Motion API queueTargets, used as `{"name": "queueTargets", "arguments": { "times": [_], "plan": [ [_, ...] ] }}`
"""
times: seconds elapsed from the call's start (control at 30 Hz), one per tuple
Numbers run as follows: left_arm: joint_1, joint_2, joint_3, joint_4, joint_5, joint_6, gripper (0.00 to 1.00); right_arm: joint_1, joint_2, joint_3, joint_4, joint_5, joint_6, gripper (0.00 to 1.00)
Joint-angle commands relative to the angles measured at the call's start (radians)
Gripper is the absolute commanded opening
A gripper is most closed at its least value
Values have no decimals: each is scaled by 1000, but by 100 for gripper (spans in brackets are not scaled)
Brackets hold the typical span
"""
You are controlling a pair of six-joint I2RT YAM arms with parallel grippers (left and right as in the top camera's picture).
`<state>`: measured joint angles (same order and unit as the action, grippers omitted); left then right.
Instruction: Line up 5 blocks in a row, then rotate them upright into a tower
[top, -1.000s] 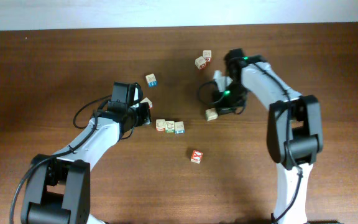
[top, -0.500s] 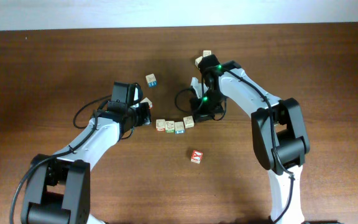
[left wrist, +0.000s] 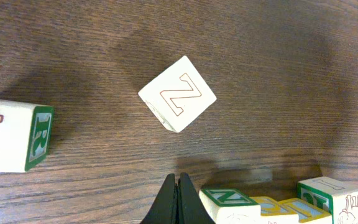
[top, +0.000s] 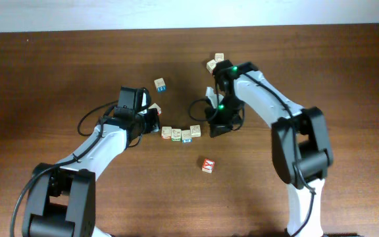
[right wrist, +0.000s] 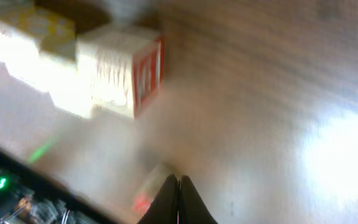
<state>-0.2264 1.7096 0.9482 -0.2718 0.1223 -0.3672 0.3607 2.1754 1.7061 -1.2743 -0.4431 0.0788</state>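
A row of several pale blocks lies mid-table, and the block at its right end touches it. My right gripper is shut just right of that end block, holding nothing. My left gripper is shut at the row's left end. In the left wrist view its tips stand beside a green N block, with a Z block beyond. The right wrist view is blurred: shut tips are near a red-faced block. The red X block lies alone in front.
A blue-marked block sits behind the left arm. Two more blocks lie at the back by the right arm. A green R block lies behind the left gripper. Dark wooden table all around.
My right gripper swept left, pushing a loose block against the row's right end. The row slid slightly left. The left arm stayed put.
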Motion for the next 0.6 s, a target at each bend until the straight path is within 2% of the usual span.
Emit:
{"name": "queueTargets", "arguments": {
  "times": [0.0, 0.17, 0.3, 0.37, 0.57],
  "plan": [
    [0, 9, 4, 3, -16, -14, 0, 13, -144, 24, -82, 21, -3, 4],
    [19, 9, 4, 9, -15, -14, 0, 87, -232, -86, -90, 37, 33, 4],
    [57, 9, 4, 9, -15, -14, 0, 167, -340, -299, 71, 55, 97, 4],
    [74, 9, 4, 9, -15, -14, 0, 233, -401, -443, 166, 148, 159, 4],
    [77, 9, 4, 24, -14, -14, 0, 318, -406, -584, 302, 213, 159, 4]
  ]
}}
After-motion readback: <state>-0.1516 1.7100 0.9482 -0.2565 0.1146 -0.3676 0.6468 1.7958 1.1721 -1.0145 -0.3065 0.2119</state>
